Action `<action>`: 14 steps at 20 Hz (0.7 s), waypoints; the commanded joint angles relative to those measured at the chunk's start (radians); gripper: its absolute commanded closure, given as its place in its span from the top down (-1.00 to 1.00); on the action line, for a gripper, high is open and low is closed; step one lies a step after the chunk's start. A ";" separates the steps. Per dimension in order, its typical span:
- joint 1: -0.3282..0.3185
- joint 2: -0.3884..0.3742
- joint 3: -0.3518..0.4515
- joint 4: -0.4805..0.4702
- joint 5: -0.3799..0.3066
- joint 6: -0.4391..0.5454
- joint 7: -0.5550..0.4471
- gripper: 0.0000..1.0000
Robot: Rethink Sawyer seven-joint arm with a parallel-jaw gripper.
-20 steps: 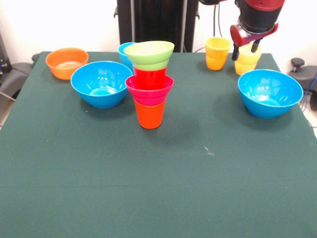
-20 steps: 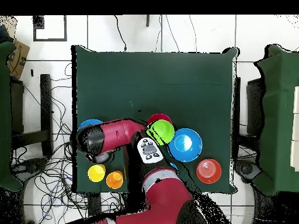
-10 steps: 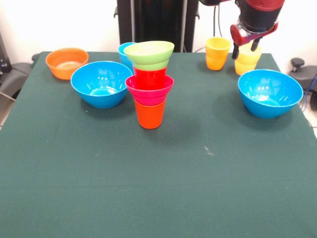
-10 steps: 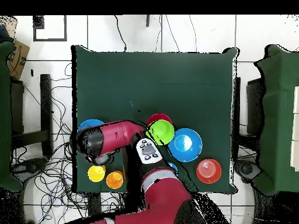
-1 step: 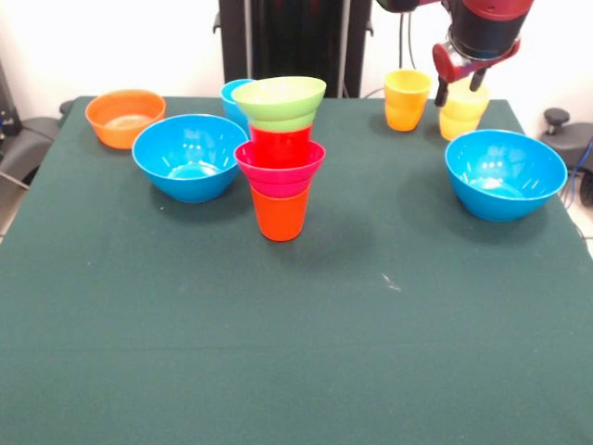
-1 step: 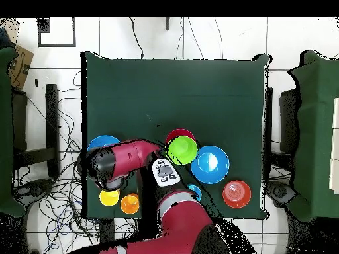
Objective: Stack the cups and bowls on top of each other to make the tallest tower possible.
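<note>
Gripper (image 5: 460, 86) with fingers spread above pale yellow cup (image 5: 463, 112), tower (image 5: 281, 158) mid dark green tablecloth (image 5: 278, 352), white tiled floor (image 6: 198, 36) with loose cables around the table

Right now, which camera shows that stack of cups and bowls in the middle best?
The front view: the tower shows its layers, orange cup, pink bowl, red cup, green bowl. The overhead view shows only the green bowl and a pink rim.
</note>
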 commanded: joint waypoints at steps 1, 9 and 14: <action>0.022 0.076 0.021 0.029 -0.073 0.051 -0.012 1.00; 0.029 0.134 0.006 0.001 -0.098 0.014 -0.015 1.00; 0.028 0.142 0.006 0.010 -0.110 0.010 -0.007 1.00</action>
